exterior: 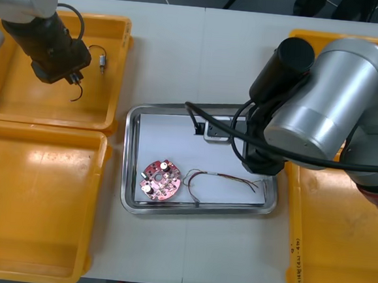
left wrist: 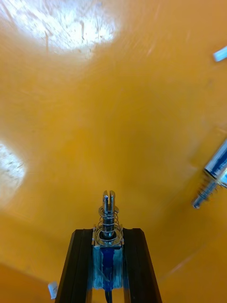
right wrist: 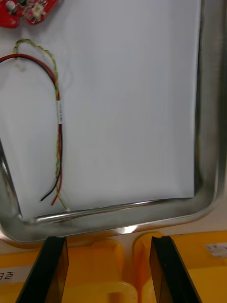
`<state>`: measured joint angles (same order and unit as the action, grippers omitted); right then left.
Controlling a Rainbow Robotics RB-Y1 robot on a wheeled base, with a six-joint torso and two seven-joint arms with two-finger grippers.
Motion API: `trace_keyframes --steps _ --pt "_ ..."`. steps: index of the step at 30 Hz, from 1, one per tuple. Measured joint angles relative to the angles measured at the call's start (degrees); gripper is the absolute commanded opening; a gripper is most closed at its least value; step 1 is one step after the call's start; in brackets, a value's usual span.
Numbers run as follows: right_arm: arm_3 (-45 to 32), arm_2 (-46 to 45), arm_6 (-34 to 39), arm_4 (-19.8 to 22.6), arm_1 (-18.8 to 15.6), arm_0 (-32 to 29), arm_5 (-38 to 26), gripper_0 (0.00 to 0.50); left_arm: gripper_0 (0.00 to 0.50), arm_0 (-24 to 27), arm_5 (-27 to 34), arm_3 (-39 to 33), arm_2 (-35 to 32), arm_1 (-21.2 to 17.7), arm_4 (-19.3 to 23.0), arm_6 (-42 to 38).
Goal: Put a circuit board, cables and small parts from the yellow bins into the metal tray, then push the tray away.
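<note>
- Two of the task's items are already sitting inside the metal tray [exterior: 128, 176]: a round red circuit board [exterior: 160, 179] and a red and yellow cable [exterior: 222, 179]. They are lying just beside each other on the white lining.
- One small metal part [left wrist: 109, 213] is sitting in the left gripper [left wrist: 109, 232]. Its black fingers [left wrist: 78, 265] are clamping the part's body, and the spring end is sticking out past the fingertips.
- The yellow bin [exterior: 22, 95] is lying directly under the left gripper, so the held part is not yet getting anywhere near the tray. The tray is lying well apart from this gripper, off toward the robot's right.
- A second small metal part [left wrist: 212, 174] is lying on the bin floor near the held one, out to the side of the fingers and not touching them.
- The right gripper [right wrist: 111, 270] is hovering with its fingers spread apart, gripping nothing. It is sitting over the line where the tray's rim is meeting the right yellow bins [right wrist: 208, 270].
- The cable's loose ends are lying just ahead of the right fingertips, inside the rim, and the circuit board is lying farther ahead.
- Remaining, judging from this: getting the held part into the tray, possibly adding more cables and parts, then pushing the tray away. The tray is sitting between the bins and is not looking pushed yet.
</note>
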<state>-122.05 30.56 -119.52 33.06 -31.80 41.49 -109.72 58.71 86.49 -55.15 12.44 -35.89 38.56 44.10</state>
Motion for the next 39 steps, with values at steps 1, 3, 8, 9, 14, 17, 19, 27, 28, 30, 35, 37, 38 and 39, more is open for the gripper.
trace_keyframes --steps 1,3,8,9,14,17,19,27,28,30,35,37,38,39 --pt "-0.31 -1.06 0.01 0.01 0.00 0.00 -0.01 0.500 0.001 0.00 1.25 -1.24 -0.42 -0.37 0.11 0.00" --pt "-0.83 -3.42 0.03 0.16 0.00 -0.01 -0.03 0.500 0.001 0.00 3.69 -3.89 -1.27 -1.07 0.45 0.00" --pt "-1.17 -11.13 0.17 2.41 0.00 -0.02 -0.07 0.500 0.001 0.00 11.01 -11.48 -2.07 -2.54 1.91 0.00" --pt "-1.18 -12.75 0.26 2.72 0.00 -0.02 -0.07 0.500 0.003 0.00 12.16 -12.98 -2.07 -2.72 2.06 0.00" --pt "-1.21 -19.14 0.36 3.99 -0.56 -0.05 -0.10 0.500 0.003 -0.02 17.65 -20.10 -2.08 -2.91 2.74 -0.01" --pt "-1.23 -21.30 0.43 4.03 -1.71 -0.05 -0.10 0.500 0.003 -0.28 19.76 -25.41 -2.04 -2.91 3.53 -0.31" --pt "-1.26 -22.51 0.73 4.04 -2.63 -0.05 -0.10 0.500 0.003 -0.67 20.38 -29.40 -1.84 -2.91 4.35 -1.07" --pt "0.37 -28.68 1.67 3.79 -4.84 -0.09 -0.11 0.500 0.003 -2.18 21.41 -40.80 2.24 -2.90 7.19 -10.93" --pt "1.13 -29.55 1.67 3.70 -4.88 -0.10 -0.11 0.500 0.003 -2.32 21.43 -41.73 3.03 -2.90 7.32 -12.57" --pt "2.78 -31.28 1.67 3.01 -4.95 -0.10 -0.11 0.500 0.002 -2.47 21.45 -43.25 4.78 -2.82 7.53 -15.24" --pt "6.67 -34.52 1.68 -1.16 -4.98 -0.10 -0.11 0.500 0.003 -2.50 21.46 -44.66 9.66 -1.80 7.64 -16.52" --pt "8.06 -35.04 1.71 -2.06 -4.99 -0.10 -0.11 0.500 0.003 -2.51 21.46 -44.66 11.15 -0.94 7.57 -16.53" --pt "8.88 -35.20 1.79 -2.25 -5.00 -0.10 -0.11 0.500 0.003 -2.52 21.46 -44.66 11.85 -0.45 7.37 -16.53" --pt "9.85 -35.35 1.99 -2.44 -5.01 -0.09 -0.11 0.500 0.003 -2.52 21.45 -44.66 12.59 0.06 7.04 -16.53"
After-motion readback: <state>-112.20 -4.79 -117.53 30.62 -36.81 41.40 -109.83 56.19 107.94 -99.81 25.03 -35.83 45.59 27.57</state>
